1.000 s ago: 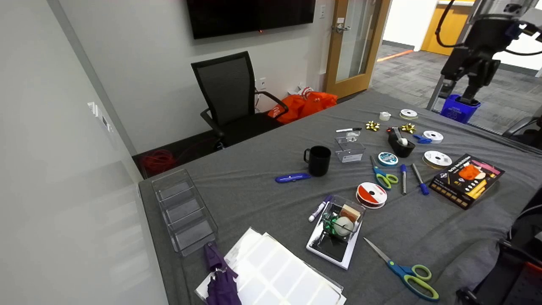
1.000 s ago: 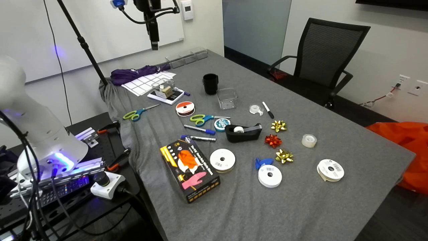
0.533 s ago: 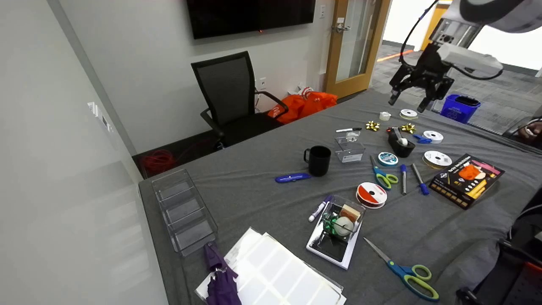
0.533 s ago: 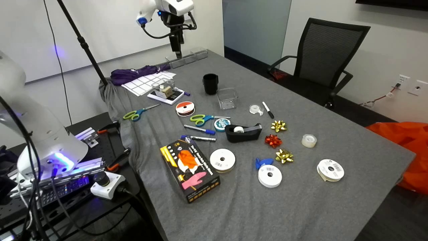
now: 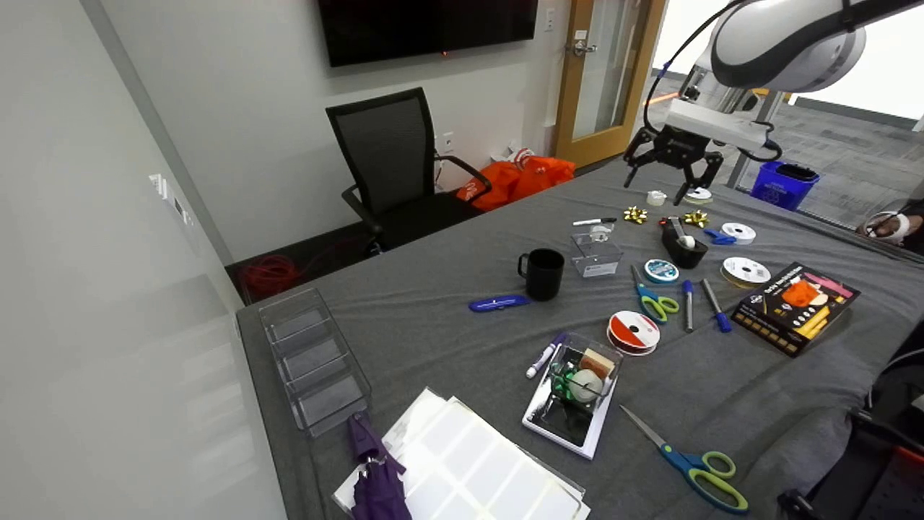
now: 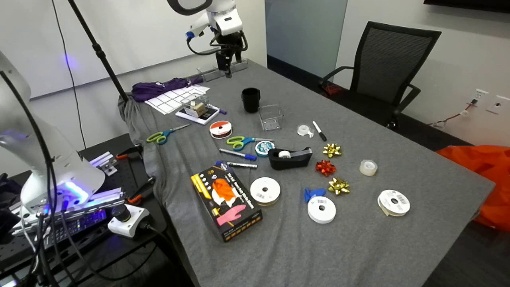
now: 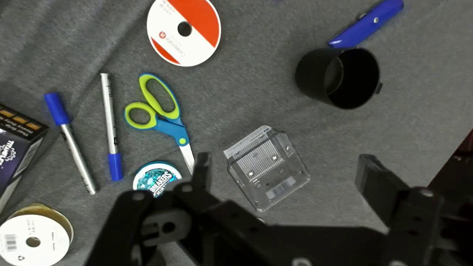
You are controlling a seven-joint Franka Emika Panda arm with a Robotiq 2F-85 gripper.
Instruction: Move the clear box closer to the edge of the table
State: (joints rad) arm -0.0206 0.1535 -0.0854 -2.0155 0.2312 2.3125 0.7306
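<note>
Glinting clear box (image 7: 269, 169), cloth-covered table (image 6: 350, 247)

Dark grey across the surface (image 6: 378, 247), and here's the clear box (image 7: 269, 170), see-through with a white label (image 5: 600, 269)! Black gripper (image 7: 284, 161), black mug (image 7: 338, 78); lime-and-blue scissors (image 7: 172, 129). Ribbon spool (image 7: 197, 37), orange-red and white. Purple umbrella (image 6: 163, 87) at the edge beside the whiteboard (image 6: 139, 44); black glove carton (image 6: 227, 203), orange, pink and yellow, by the edge nearest the white arm (image 6: 77, 165).

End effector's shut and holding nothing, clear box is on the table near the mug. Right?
Not quite: the end effector is open, jaws wide apart in the wrist view. It does hold nothing, and the clear box is on the table near the mug.
</note>
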